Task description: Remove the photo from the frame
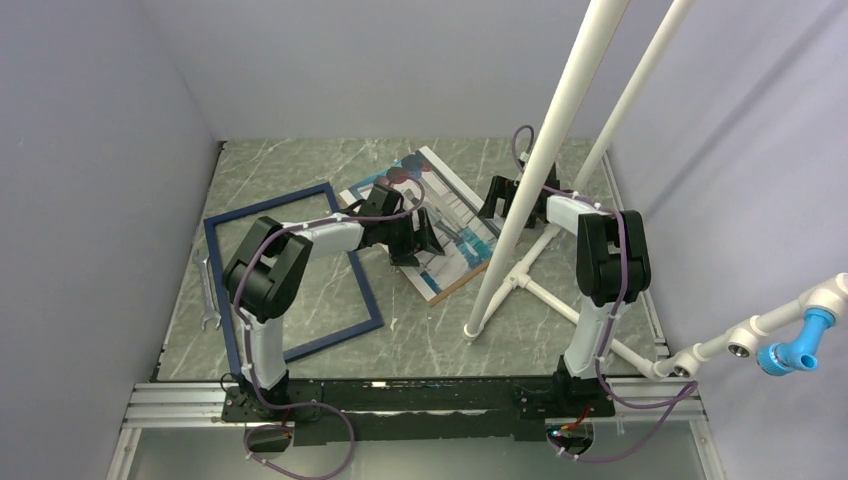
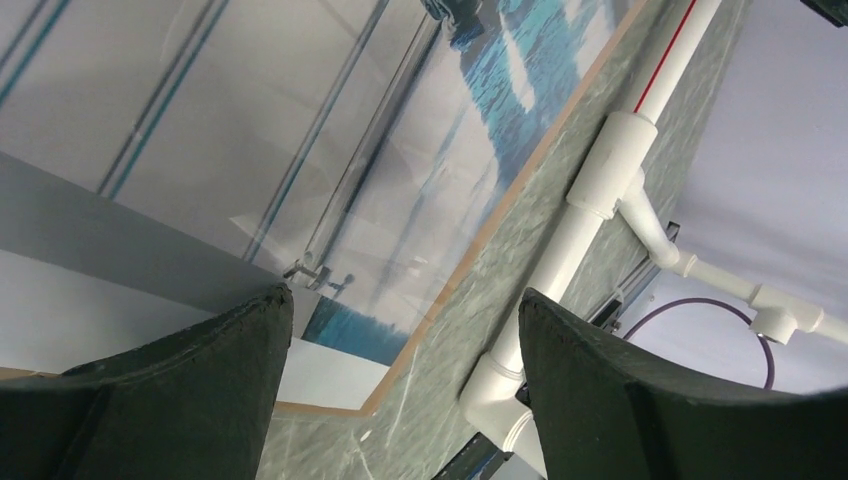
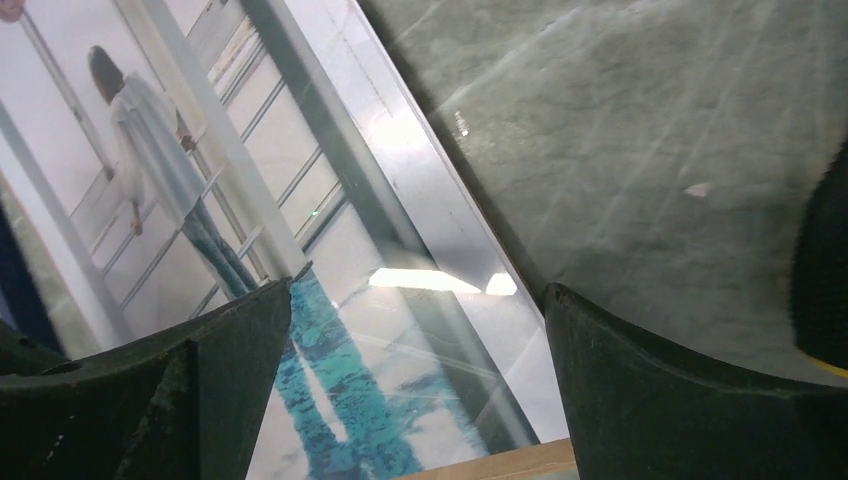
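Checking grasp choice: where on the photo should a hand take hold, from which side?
Probably its right long edge, the right hand coming from the right: the photo lies flat on a brown board, so only an edge is pinchable, and the left hand covers its middle.

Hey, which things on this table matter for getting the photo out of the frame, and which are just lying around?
For the job: photo; frame.
Just lying about: wrench; white pipe stand.
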Robot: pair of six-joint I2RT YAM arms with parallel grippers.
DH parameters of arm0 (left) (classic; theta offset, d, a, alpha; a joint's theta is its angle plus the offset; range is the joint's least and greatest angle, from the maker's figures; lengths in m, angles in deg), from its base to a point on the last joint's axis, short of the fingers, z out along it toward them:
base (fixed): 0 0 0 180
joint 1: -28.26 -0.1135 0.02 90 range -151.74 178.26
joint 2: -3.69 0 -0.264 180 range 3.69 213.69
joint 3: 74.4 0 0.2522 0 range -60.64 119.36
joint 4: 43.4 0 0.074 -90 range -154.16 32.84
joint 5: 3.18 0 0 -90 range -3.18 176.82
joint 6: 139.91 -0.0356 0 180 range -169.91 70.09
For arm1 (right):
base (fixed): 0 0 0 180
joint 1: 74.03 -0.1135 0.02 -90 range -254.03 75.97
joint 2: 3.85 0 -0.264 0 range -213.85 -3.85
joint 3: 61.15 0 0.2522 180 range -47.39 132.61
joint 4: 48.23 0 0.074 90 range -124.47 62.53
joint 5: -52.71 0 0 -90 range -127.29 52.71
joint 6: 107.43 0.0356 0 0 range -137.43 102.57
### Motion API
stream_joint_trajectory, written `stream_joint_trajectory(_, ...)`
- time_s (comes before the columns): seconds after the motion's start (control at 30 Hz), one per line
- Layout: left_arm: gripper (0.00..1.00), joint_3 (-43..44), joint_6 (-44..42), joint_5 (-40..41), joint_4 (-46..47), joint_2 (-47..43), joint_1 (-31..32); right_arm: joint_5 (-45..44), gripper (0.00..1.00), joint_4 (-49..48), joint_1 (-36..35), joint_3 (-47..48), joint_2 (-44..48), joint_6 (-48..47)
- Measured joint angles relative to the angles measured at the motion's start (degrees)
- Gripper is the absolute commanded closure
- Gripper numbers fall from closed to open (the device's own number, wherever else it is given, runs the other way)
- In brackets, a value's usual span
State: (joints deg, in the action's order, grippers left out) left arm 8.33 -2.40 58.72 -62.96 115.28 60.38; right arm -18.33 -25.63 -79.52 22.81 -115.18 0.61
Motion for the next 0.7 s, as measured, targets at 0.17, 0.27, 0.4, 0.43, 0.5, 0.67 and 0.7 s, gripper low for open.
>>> stream_joint_trajectory(0.17,0.14,-0.1,-0.5,1.1,-1.8,-1.6,0.0,0.4,0.03,1.6,-0.4,-0.7,1.1,1.6)
stream_joint_trajectory(0.27,0.14,-0.1,-0.9,1.0,-2.0,-2.1,0.0,-2.9,0.02,3.7,-0.6,-1.6,2.7,2.7)
stream_joint_trajectory(0.4,0.14,-0.1,-1.2,1.0,-2.3,-2.1,0.0,-8.9,0.02,6.9,-0.8,-3.7,6.5,4.0)
stream_joint_trajectory(0.43,0.14,-0.1,-1.2,1.0,-2.2,-2.1,0.0,-10.4,0.02,7.5,-0.8,-4.2,7.5,4.1)
stream_joint_trajectory(0.5,0.14,-0.2,-1.2,1.0,-2.1,-2.1,0.0,-12.7,0.03,8.2,-0.8,-5.2,9.0,4.3)
stream_joint_trajectory(0.67,0.14,-1.3,-1.2,1.0,-1.1,-2.1,0.0,-14.0,0.03,8.4,-0.7,-7.0,9.4,4.3)
stream_joint_trajectory(0.7,0.14,-1.5,-1.2,1.0,-1.1,-2.1,0.0,-14.0,0.03,8.5,-0.7,-7.3,9.4,4.3)
